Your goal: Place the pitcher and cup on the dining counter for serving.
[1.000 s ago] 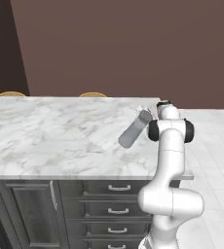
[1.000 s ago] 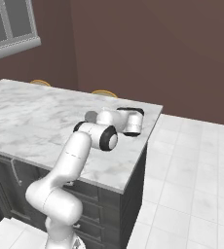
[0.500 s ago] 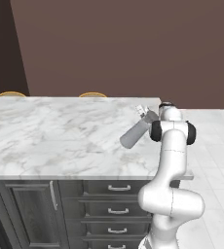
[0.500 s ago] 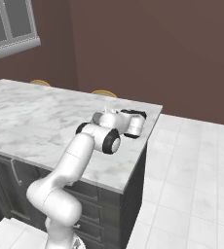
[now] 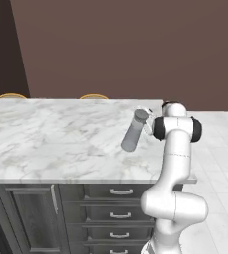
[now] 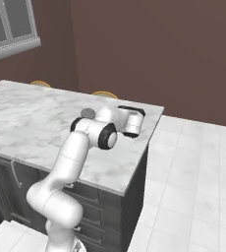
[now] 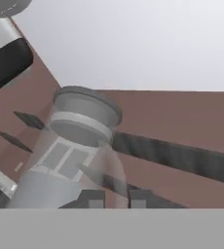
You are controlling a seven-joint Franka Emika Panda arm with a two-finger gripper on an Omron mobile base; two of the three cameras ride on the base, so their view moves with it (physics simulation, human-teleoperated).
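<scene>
Going left to right towards the pincer: two yellow-rimmed stools (image 5: 11,95) peek beyond the far edge of the counter (image 5: 46,139), then comes the one pitcher (image 5: 135,130), leaning over the marble. Since a second ago it has become more upright and its cap has stayed beside the pincer (image 5: 148,125); whether it is clenched on the cap I cannot tell. The placement looks unfinished.

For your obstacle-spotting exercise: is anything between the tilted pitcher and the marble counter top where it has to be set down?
Nothing visible is. The pitcher leans over the dining counter, with bare marble under and around its lower end. The pincer is at the pitcher's side near its cap. Whether its base already touches the slab cannot be told.
</scene>
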